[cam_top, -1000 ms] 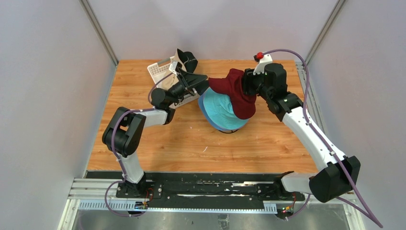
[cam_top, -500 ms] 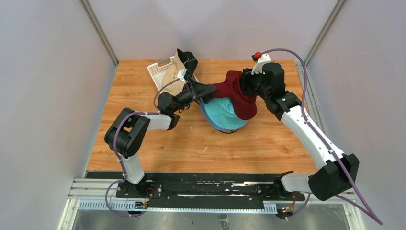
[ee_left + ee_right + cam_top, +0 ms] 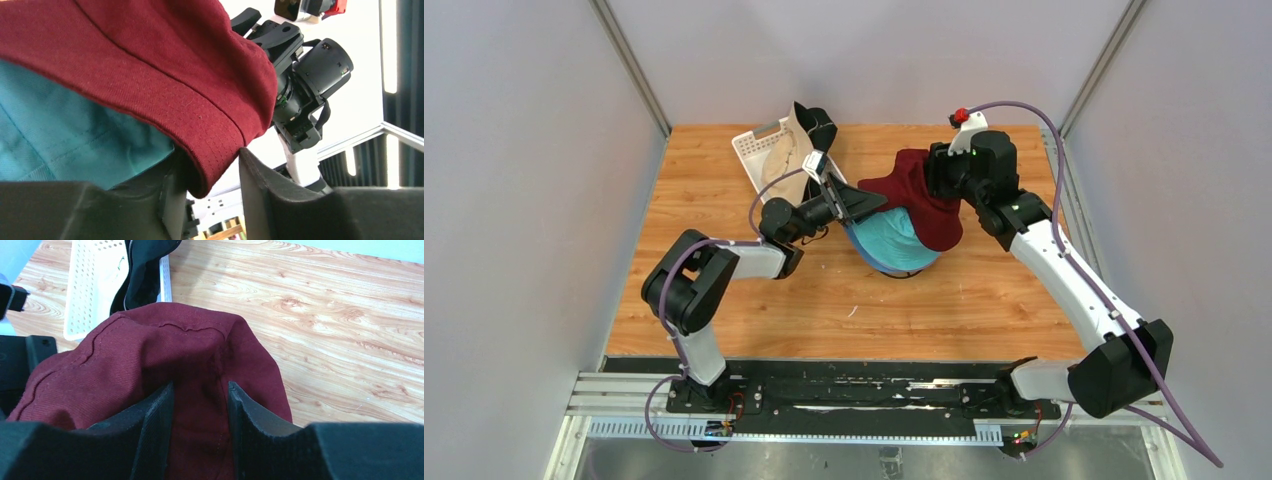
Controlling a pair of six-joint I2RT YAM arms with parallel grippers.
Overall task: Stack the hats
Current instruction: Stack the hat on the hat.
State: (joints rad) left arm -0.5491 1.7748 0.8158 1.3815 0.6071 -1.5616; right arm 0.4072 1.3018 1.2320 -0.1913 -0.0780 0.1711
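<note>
The wooden table [image 3: 824, 300] comes first beyond the arm bases, pale orange with dark swirling grain. On it sits the pile. A teal hat [image 3: 894, 240] is on top, a smooth cotton dome with faint seams. A thin blue edge [image 3: 871, 262] peeps out under it and looks like another hat's brim.

The dark red hat [image 3: 924, 205] hangs over the far side of the pile, held up on the right and drooping partly across the teal crown. It is a soft, floppy twill with rows of stitching round the brim. The right pincer [image 3: 200, 387] is clamped on a fold of its crown, and cloth fills the whole gap between the black fingers. The left pincer [image 3: 209, 162] has the lower edge of the brim between its jaws. A sliver of light shows beside one finger, so I cannot tell whether it is biting.

The step in hand looks like seating the red hat on the pile. Next, the left side likely needs a firm hold on the brim. Both arms then need to spread the opening and lower it evenly, since limp cloth tucks under if one side lags.

Farthest off stands the white basket [image 3: 759, 150], stiff perforated plastic. A beige hat [image 3: 779, 162] lies in it, and a black hat [image 3: 816, 125] is slumped at its far corner.
</note>
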